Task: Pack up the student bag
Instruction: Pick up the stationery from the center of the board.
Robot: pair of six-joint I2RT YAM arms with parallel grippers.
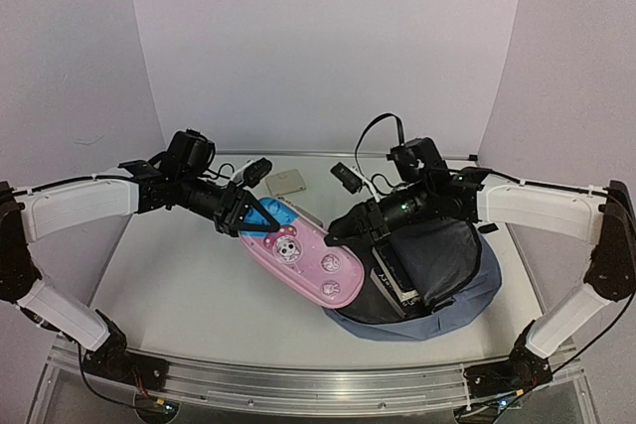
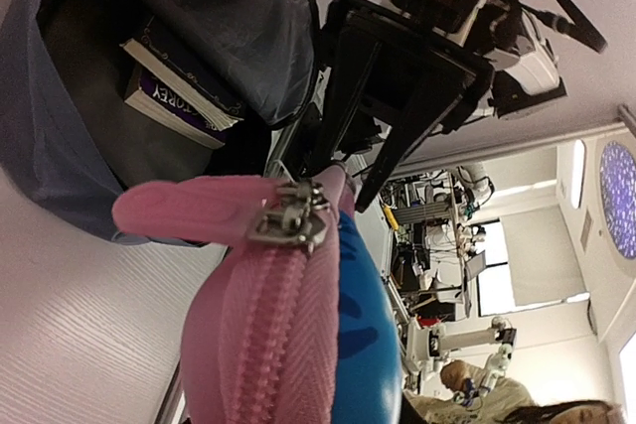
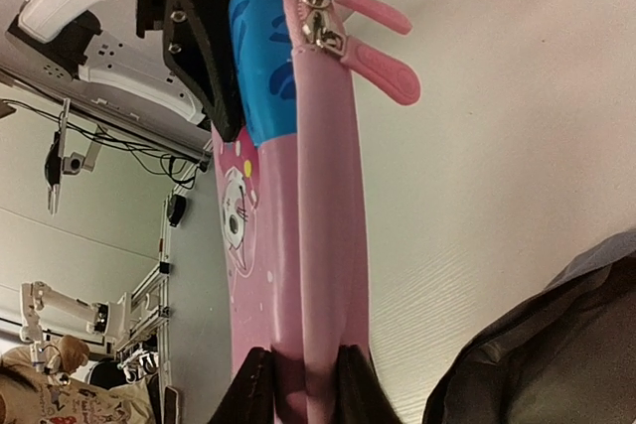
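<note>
A pink pencil case (image 1: 303,257) with a blue end and cartoon faces stretches between both grippers, left of the student bag (image 1: 467,290). My left gripper (image 1: 248,217) is closed on the case's blue end; one of its black fingers (image 3: 199,47) presses against that face in the right wrist view. My right gripper (image 3: 303,364) pinches the case's opposite pink edge (image 3: 298,196). The zip and pink pulls (image 2: 288,220) fill the left wrist view. The grey-blue bag (image 2: 50,146) lies open, and a book (image 1: 393,275) lies inside against its dark lining.
A small pale flat object (image 1: 285,183) lies at the back of the table near the wall. The bag's open mouth (image 3: 556,345) sits just right of the right gripper. Purple walls enclose the table on three sides.
</note>
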